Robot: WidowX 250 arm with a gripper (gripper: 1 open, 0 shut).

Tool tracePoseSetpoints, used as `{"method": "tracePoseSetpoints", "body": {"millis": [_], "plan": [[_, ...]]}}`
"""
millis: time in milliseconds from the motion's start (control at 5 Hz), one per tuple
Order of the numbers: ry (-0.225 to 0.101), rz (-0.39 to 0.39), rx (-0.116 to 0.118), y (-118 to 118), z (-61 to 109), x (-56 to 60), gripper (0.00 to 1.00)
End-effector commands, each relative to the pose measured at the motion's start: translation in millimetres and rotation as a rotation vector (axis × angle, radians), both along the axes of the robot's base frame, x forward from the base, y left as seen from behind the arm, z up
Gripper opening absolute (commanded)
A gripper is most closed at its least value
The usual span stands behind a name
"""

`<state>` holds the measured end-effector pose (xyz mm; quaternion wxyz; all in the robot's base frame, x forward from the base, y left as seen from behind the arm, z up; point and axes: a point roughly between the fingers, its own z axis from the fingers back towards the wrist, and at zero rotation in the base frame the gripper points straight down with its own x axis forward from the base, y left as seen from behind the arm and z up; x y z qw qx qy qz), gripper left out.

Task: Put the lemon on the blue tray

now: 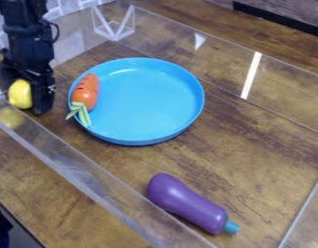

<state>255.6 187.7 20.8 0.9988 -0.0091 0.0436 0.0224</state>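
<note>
The lemon (16, 94) is small and bright yellow and lies on the wooden table at the far left, just left of the blue tray (155, 97). My black gripper (27, 93) points straight down over it and is open. One finger (43, 95) stands on the lemon's right side and hides part of it; the other finger is hard to make out. The lemon rests on the table, not lifted. The round blue tray lies a little to the right of the lemon.
An orange carrot (82, 92) with green leaves lies across the tray's left rim, close to my gripper. A purple eggplant (188, 203) lies near the front. Clear plastic walls (71, 179) fence the table, and a clear stand (116, 21) sits at the back.
</note>
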Motion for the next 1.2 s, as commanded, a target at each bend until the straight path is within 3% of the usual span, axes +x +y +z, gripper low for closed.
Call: {"method": "tracePoseSetpoints", "body": {"millis": [0, 400, 600, 800, 1000], "plan": [[-0.066, 0.023, 0.051, 0, 26.1, 5.7, 0.0], [-0.119, 0.064, 0.078, -41, 62.7, 26.6, 0.0], [-0.14, 0.038, 0.067, -62, 74.3, 23.5, 0.0], [-0.151, 0.006, 0.058, -75, 75.9, 16.5, 0.0], [-0.16, 0.017, 0.053, -94, 76.5, 18.2, 0.0]]}}
